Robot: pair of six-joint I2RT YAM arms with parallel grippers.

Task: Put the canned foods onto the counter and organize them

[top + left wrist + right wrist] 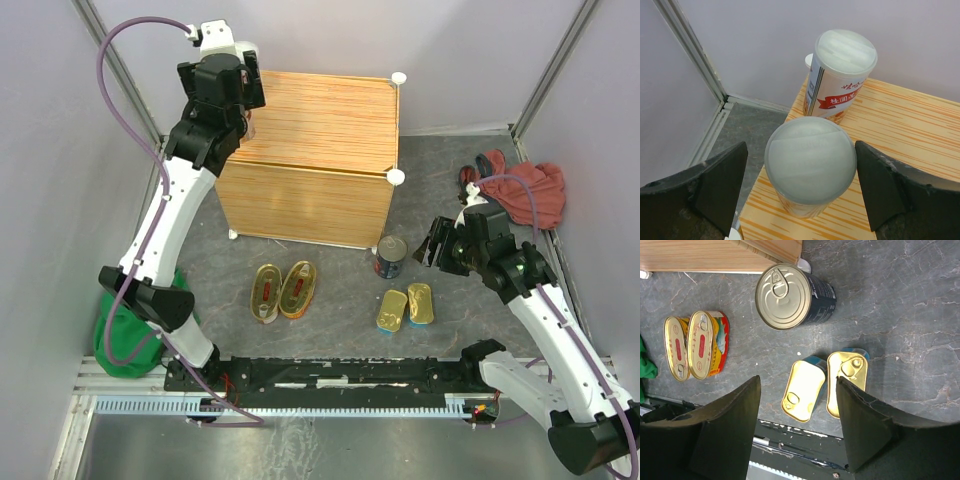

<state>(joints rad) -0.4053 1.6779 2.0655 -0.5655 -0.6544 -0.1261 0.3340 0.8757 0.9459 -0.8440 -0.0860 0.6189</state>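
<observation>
The left wrist view alone shows the nearer tall can (pixel 810 175) and the farther tall can (pixel 842 75) upright at a corner of the wood-grain surface (pixel 910 130). The left end effector (pixel 801 150) is spread wide astride the nearer one, not touching it. In the top view the arm hides both. The right end effector (pixel 799 382) hangs open and empty above the rectangular tins (pixel 847 382). The dark round tin (pixel 790 295) and the oval tins (pixel 695 342) sit on the grey surface (pixel 900 300).

From above, the left arm (pixel 200 140) mostly hides both tall cans (pixel 810 165) standing on the counter (pixel 320 120).
</observation>
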